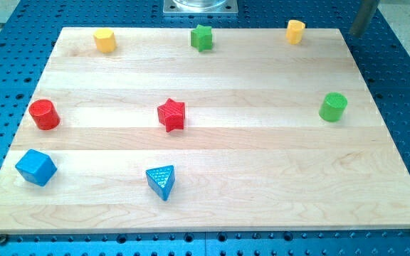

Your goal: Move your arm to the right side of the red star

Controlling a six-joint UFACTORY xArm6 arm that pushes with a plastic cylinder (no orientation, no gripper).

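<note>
The red star [171, 114] lies near the middle of the wooden board [262, 171]. My rod comes in at the view's top right, and my tip [353, 33] sits just off the board's top right corner. The tip is far to the right of and above the red star and touches no block. The nearest block to it is a yellow one [295, 31] at the top edge, to the tip's left.
A green star [202, 37] and a yellow hexagon [104, 40] lie along the top edge. A green cylinder [333, 107] is at the right. A red cylinder [44, 114], a blue cube [35, 167] and a blue triangle [161, 181] lie left and bottom.
</note>
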